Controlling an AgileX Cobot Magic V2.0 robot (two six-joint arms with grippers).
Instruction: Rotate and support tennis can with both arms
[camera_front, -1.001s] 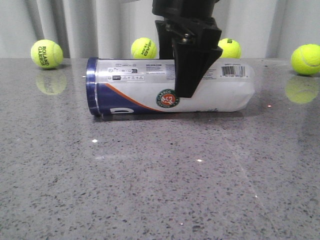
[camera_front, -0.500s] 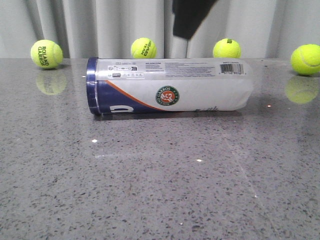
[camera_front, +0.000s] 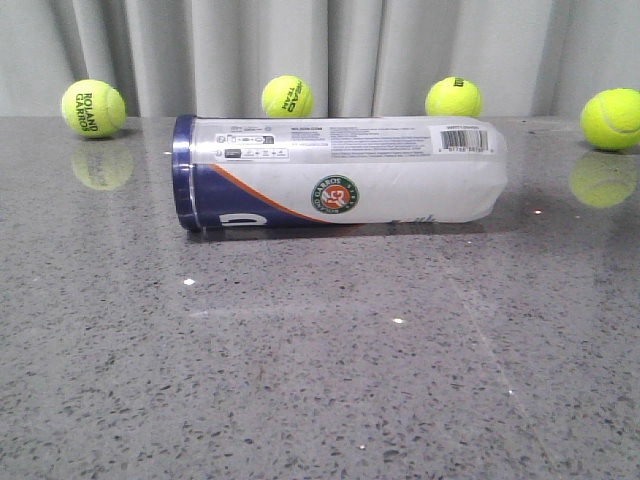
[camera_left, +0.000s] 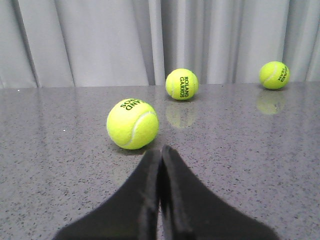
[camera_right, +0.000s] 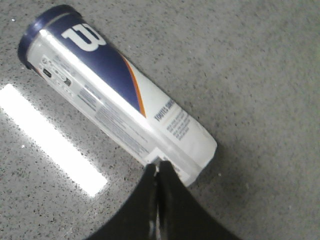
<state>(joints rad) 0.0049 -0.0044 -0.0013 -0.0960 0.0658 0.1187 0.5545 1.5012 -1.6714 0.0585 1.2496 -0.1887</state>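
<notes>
2 grippers, both with fingers pressed together and holding nothing. My left gripper (camera_left: 160, 150) points low across the table (camera_front: 300, 380), its tips meeting in a thin seam, and the nearest thing ahead of it is a ball (camera_left: 132, 123), close in front but not touching. 2 more balls (camera_left: 181, 84) sit farther back by the curtain (camera_left: 100, 40). The can does not show in that view at all. My right gripper (camera_right: 158, 170) hangs above the can (camera_right: 117, 95), tips closed, looking down on its plain pale end; I judge there is clear air between them, since the front view shows no gripper anywhere near it.

The can (camera_front: 340, 172) lies on its side, well apart from the 4 balls along the back edge, navy rim toward my left, logo facing forward, barcode on top near my right end. Nothing props it.

My worries from here:
1. A round can on a polished table rolls easily. If I come down with closed tips off its centre line, I will likely nudge it away instead of gripping it.
2. I need to spread the right fingers first; the can looks about as wide as my grip, so there is little margin and a tip could land on the wall and dent the thin plastic.
3. My left gripper faces a ball, not the can. Swinging across, it could knock that ball into the work.
4. Lifting 1 end without the other supported could let the can pivot and slip.
</notes>
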